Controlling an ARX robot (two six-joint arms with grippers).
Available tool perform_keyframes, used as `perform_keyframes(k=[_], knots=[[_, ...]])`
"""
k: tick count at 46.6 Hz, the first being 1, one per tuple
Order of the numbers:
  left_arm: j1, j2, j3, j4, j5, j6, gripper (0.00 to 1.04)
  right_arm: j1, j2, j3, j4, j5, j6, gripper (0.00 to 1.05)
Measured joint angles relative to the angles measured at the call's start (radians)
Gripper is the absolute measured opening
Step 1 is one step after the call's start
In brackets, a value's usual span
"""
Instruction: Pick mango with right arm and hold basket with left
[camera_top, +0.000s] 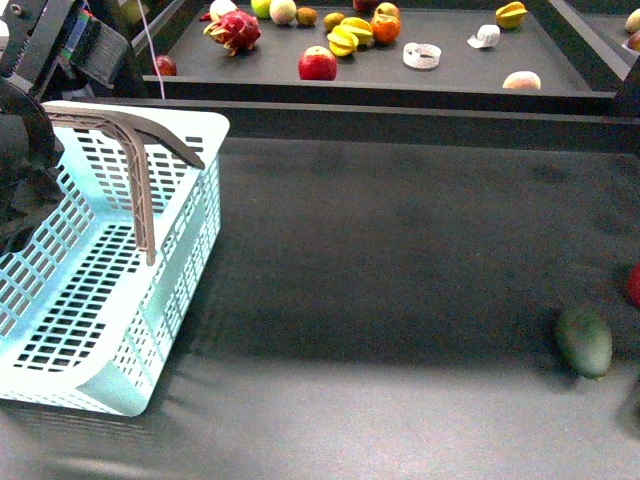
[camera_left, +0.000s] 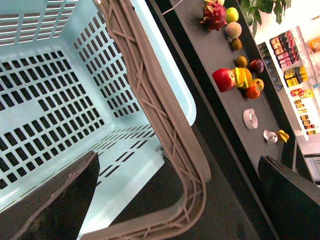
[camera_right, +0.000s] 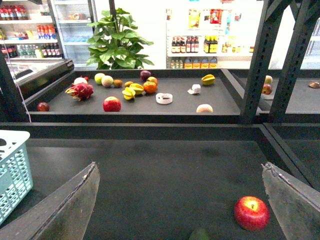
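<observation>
The light turquoise basket (camera_top: 180, 230) stands tilted at the left of the dark table, its brown-grey handle (camera_top: 140, 190) raised. In the left wrist view my left gripper (camera_left: 177, 165) is open, with a corner of that handle (camera_left: 165, 115) between its wide-spread fingers and untouched by them; the basket (camera_left: 50, 90) floor lies behind. The left arm (camera_top: 20, 150) shows as a black mass at the basket's left rim. My right gripper (camera_right: 180, 167) hangs open over the table, the red apple and the top of the mango in view between its fingers but not held. The mango is in view.
The mango, a dark green oval fruit (camera_top: 584, 341), lies at the table's right front, a red apple (camera_right: 251, 212) close by. A raised back shelf (camera_top: 450, 70) holds a dragon fruit (camera_top: 235, 30), another apple (camera_top: 317, 63), star fruits and other fruit.
</observation>
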Motion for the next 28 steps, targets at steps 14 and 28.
perform_keyframes(k=[14, 28], knots=[[0.106, 0.162, 0.154, -0.007, 0.042, -0.026, 0.99, 0.000, 0.000, 0.000, 0.000, 0.000, 0.000, 0.97], [0.217, 0.237, 0.245, -0.032, 0.079, -0.030, 0.99, 0.000, 0.000, 0.000, 0.000, 0.000, 0.000, 0.97]])
